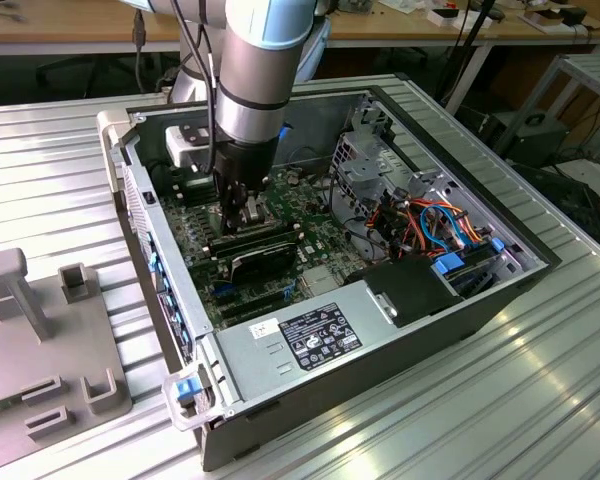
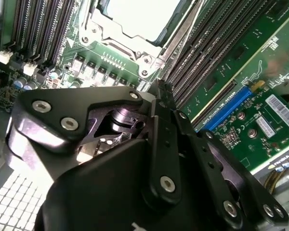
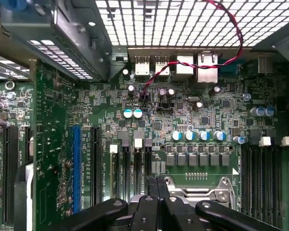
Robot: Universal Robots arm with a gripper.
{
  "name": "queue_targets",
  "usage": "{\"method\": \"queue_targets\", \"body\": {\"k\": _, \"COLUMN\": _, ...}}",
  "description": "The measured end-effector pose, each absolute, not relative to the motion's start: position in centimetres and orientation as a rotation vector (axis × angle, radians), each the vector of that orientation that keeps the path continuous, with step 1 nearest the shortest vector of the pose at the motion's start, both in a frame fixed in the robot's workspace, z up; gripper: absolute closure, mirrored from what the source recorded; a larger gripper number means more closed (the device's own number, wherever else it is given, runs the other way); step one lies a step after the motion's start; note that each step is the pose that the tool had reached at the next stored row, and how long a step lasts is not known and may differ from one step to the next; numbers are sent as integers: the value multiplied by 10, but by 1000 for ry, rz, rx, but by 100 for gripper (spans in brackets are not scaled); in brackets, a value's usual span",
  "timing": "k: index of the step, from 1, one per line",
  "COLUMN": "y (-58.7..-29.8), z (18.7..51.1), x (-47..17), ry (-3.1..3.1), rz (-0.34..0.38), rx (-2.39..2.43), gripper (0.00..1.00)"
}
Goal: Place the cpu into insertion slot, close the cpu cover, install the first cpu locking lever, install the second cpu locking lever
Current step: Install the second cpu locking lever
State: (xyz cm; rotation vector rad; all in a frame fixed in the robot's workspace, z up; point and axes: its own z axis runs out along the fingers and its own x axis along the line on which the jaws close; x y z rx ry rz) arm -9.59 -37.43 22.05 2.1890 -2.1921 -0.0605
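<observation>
Gripper [image 1: 248, 213] down inside the open computer case [image 1: 410, 345], over the motherboard.

My fingers [image 2: 164, 94] are brought together, tips meeting, with nothing visible between them; in the second wrist view they end just beside the corner of the socket's metal frame. That cpu cover [image 2: 149, 45] lies down flat around the socket, and through its square cut-out I see the pale, light-grey top of the cpu [image 2: 142, 14], so the chip sits in the insertion slot. The slot's pin field itself is hidden under the chip. Long black memory slots [image 2: 207, 48] run on both sides of the socket. In the first wrist view my fingertips [image 3: 156, 185] sit against the frame's edge [image 3: 202, 190], below a row of blue-topped capacitors [image 3: 197, 135]. I cannot tell whether either locking lever is latched.
</observation>
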Motion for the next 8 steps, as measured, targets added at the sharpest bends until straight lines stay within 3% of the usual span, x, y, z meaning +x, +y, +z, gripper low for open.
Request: {"method": "queue_targets", "body": {"k": 8, "y": -374, "z": 216, "x": -97, "ry": -2194, "rz": -64, "rx": 2191, "gripper": 89}}
